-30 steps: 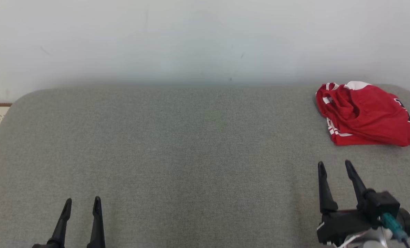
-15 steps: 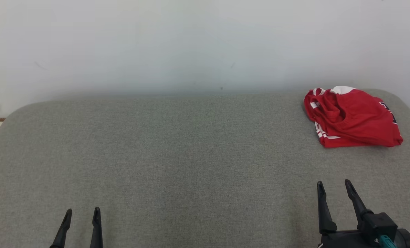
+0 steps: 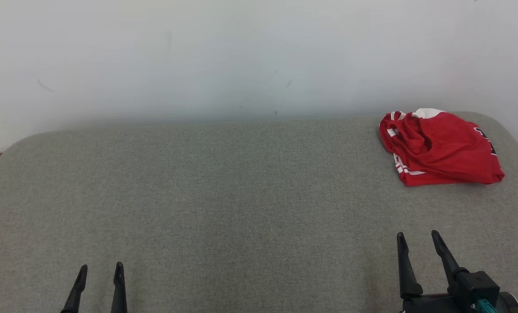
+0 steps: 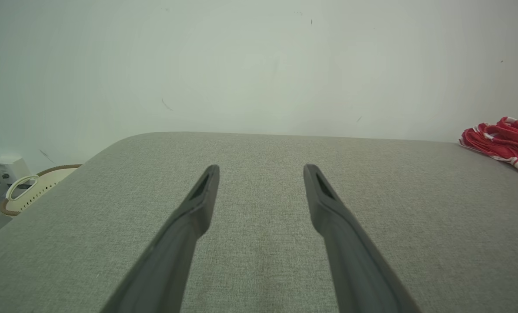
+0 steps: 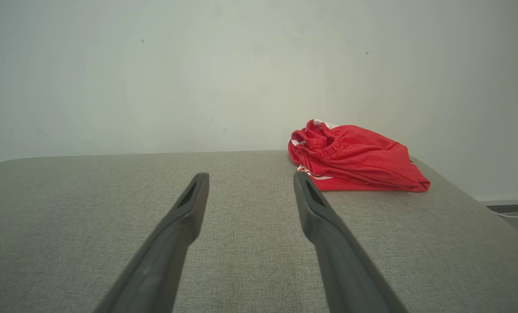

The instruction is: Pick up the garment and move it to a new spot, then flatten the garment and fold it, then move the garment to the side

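Observation:
The garment is red with white stripes and lies folded in a small heap at the far right corner of the grey surface; it also shows as the garment ahead and to the right in the right wrist view, and as the garment at the far right edge of the left wrist view. My right gripper hovers open near the front right, well short of the garment, nothing between its fingers. At the front left my left gripper is open and empty too.
The grey fabric-covered surface runs back to a pale wall. Off its left end sits a perforated cream item with a brown rim beside a white box. A white cable lies on the floor at the right.
The whole head view has shifted, so the camera moved. Both grippers now sit lower in that view, the right one clearly drawn back from the garment. The garment lies unchanged.

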`<state>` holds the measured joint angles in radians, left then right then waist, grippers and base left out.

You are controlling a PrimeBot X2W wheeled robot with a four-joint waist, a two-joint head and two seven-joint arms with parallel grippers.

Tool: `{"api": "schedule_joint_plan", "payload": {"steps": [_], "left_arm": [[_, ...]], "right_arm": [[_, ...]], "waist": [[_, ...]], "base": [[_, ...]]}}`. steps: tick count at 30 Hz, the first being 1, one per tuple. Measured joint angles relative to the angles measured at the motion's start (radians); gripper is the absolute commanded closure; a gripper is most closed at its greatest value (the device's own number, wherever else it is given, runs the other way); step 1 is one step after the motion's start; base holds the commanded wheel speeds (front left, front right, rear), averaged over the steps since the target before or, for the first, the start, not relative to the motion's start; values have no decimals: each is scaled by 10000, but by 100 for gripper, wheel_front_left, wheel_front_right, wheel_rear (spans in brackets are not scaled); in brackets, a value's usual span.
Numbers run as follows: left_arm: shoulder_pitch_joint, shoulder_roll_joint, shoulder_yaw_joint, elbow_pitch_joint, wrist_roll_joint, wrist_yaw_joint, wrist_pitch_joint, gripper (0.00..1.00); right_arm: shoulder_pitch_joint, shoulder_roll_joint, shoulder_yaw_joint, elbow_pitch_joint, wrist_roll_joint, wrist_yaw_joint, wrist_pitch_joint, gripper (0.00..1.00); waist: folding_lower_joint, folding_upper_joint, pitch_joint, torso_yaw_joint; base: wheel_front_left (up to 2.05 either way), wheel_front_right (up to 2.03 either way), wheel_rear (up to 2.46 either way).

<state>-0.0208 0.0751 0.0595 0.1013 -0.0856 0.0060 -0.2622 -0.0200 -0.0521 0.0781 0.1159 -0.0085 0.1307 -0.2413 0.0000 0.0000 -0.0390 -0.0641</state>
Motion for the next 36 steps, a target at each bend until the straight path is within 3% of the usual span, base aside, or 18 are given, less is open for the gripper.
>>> {"api": "schedule_joint_plan", "payload": {"steps": [7, 8, 14, 36], "left_arm": [[4, 21, -33, -79, -15, -15, 2, 0], [6, 33, -46, -96, -15, -33, 0, 100], [48, -132, 6, 407, -207, -56, 217, 100], [1, -159, 546, 585, -4408, -399, 1143, 100]], "right_arm": [[31, 2, 15, 36, 82, 0, 31, 0], [31, 2, 15, 40, 82, 0, 33, 100], [349, 0, 21, 447, 382, 0, 96, 100], [-557, -27, 36, 1310, 4957, 0, 982, 100]], "waist": [[0, 0, -18, -5], [0, 0, -20, -3], [0, 0, -13, 6], [1, 0, 75, 123]], "base": [[0, 0, 0], [0, 0, 0], [0, 0, 0], [0, 0, 0]]}}
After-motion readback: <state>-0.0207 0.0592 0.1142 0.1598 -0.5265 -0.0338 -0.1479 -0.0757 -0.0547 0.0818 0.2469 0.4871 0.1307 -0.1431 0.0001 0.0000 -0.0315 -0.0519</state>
